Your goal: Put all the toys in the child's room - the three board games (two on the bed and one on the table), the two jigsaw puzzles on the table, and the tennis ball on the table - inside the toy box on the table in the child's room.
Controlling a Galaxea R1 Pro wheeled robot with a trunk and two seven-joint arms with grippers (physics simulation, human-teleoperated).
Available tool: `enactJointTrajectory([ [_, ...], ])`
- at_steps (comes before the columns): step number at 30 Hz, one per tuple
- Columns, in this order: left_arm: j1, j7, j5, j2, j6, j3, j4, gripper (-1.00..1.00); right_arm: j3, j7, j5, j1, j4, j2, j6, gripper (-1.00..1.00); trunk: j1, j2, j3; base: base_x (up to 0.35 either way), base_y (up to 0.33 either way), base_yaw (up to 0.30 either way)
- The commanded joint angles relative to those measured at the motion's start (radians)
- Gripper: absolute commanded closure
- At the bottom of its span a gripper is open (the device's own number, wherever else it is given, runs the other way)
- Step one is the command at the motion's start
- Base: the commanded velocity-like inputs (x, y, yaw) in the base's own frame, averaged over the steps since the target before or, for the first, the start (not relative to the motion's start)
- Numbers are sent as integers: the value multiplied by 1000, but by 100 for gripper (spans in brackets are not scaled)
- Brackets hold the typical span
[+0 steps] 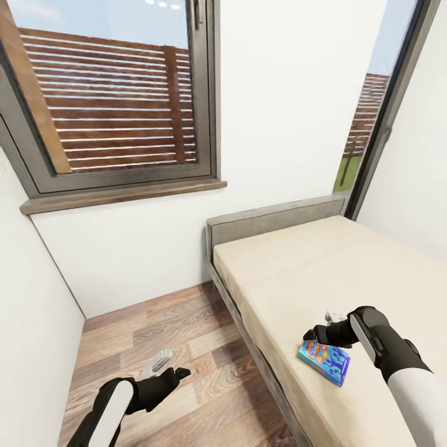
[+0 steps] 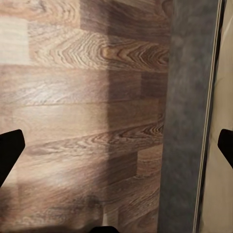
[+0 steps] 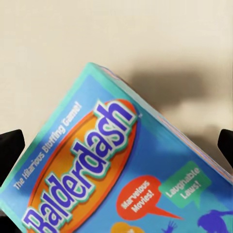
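A blue board game (image 1: 324,361) lies flat on the bed (image 1: 292,273), at about 5 o'clock in the head view, near the mattress's long floor-side edge. It is a thin printed box with teal edges; in the right wrist view the lid (image 3: 121,179) reads "Balderdash" in big blue letters on an orange oval, with "The Hilarious Bluffing Game!", "Marvelous Movies!" and "Laughable Laws!" in smaller print. The mattress is plain cream cloth in a grey padded frame. The right gripper (image 1: 312,337) hangs just over the box's far corner, fingers spread wide and empty. The left gripper (image 1: 169,366) hovers at 7 o'clock over the wood-plank floor (image 1: 180,335), fingers also apart and empty. A grey-framed window (image 1: 112,99) shows a slatted brown fence.
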Motion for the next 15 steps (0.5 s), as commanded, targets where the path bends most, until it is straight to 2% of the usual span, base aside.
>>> enactJointTrajectory([
  [1, 0, 9, 11, -1, 5, 3, -1, -100, -1, -4, -6, 0, -1, 0, 5, -100, 0, 0, -1, -18, -5, 0],
  [9, 0, 9, 10, -1, 5, 4, -1, -100, -2, -4, -5, 0, -1, 0, 5, -100, 0, 0, -1, -10, -3, 13],
  [15, 0, 9, 9, -1, 4, 4, 0, -100, -1, -4, -5, 0, -1, 1, 5, -100, 0, 0, -1, -3, -1, 144],
])
